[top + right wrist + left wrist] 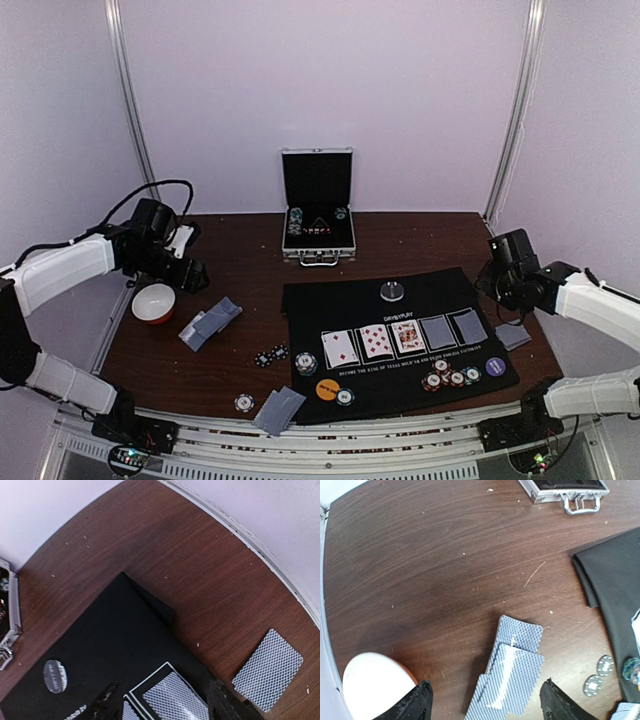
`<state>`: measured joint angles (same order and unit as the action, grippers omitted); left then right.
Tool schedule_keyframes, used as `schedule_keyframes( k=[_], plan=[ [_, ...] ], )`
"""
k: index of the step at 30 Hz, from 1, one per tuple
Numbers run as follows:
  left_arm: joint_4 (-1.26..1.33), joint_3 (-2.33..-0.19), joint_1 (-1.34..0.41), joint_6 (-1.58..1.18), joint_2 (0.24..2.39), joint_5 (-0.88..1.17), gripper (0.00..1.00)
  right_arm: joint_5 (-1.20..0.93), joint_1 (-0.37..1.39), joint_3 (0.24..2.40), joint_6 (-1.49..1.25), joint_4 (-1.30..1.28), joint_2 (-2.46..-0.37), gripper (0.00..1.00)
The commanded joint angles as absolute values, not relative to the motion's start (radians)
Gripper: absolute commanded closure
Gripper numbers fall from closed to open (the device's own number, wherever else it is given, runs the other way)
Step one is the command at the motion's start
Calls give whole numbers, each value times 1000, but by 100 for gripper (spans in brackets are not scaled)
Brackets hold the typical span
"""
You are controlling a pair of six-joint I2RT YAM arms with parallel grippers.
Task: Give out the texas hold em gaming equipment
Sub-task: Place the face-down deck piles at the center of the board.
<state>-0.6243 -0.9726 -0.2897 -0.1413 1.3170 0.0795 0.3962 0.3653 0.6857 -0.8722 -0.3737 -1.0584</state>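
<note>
Silver-grey button disc (54,676) in right wrist view, not left's; left claw (486,687) and right claw (164,687) both released.

Heads up, here's the stuff you can't properly see

In your left wrist view the white bowl (370,685) is chopped off by the bottom-left corner. The card stack (509,670) runs off the bottom edge, the silver case (565,492) is cut by the top, and one chip (632,669) is half lost at the right edge. Of the left pincer (485,705) you only get two dark tips. In the right wrist view, the face-down card (172,697) is clipped by the bottom edge and the lettering on the grey disc (54,676) is too blurry to read. From the top camera, the chips inside the case (296,218) and the white print on the black mat (330,300) are too small to make out.
</note>
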Motion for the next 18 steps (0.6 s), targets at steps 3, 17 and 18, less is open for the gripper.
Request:
schedule_keyframes(
  k=[3,17,18],
  plan=[
    [-703,-964,-300,-251,1256,79,25,149,123,700,-676,-440,-1220,54],
    [-692,-968,-306,-234,1259,59,22,232,166,742,-594,-515,-1457,100],
    [-691,-968,-306,-231,1261,60,22,247,177,746,-595,-521,-1464,100]
  ],
)
